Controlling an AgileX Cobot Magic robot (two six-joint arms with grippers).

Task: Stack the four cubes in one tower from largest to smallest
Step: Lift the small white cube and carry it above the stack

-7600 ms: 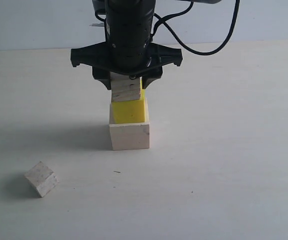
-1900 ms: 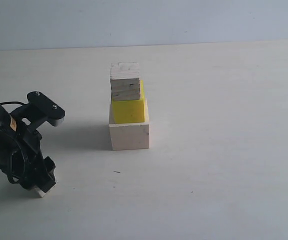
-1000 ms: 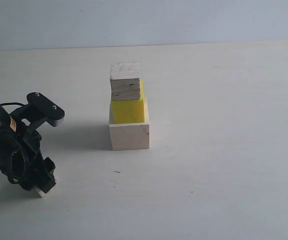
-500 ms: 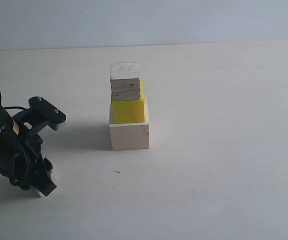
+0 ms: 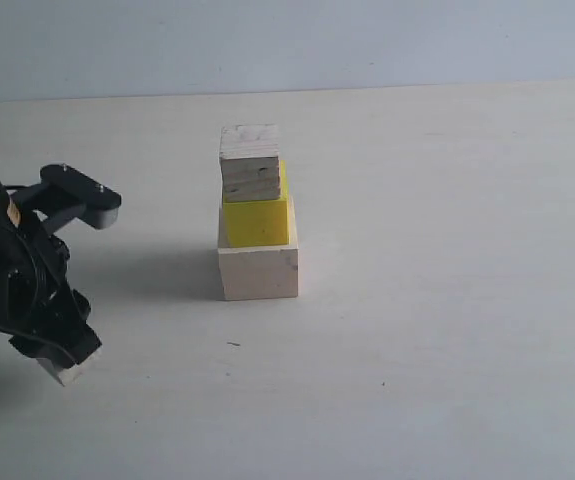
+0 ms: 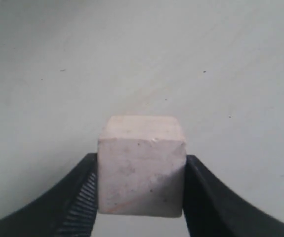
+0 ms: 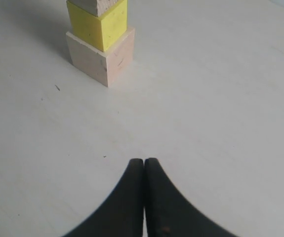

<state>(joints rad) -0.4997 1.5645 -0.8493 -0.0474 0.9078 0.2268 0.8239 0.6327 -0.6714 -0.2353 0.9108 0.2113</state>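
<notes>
The left claw (image 6: 141,193) clamps the smallest whitish cube (image 6: 142,148) between two black fingers (image 6: 82,200), one pressed against each side. In the exterior view this cube (image 5: 66,374) is well to the left of the stack and nearer the camera. The claw hides most of it, leaving one pale corner showing. The cube is lifted off the table (image 5: 447,330).

The stack has three cubes: a large pale cube (image 5: 258,272) at the base, a yellow cube (image 5: 257,222) on it, and a grainy wooden cube (image 5: 249,165) on top.

The right claw (image 7: 144,170) is closed on nothing, well right of the stack. The exterior frame edge cuts it off, and its own wrist view crops the stack's top cube.
</notes>
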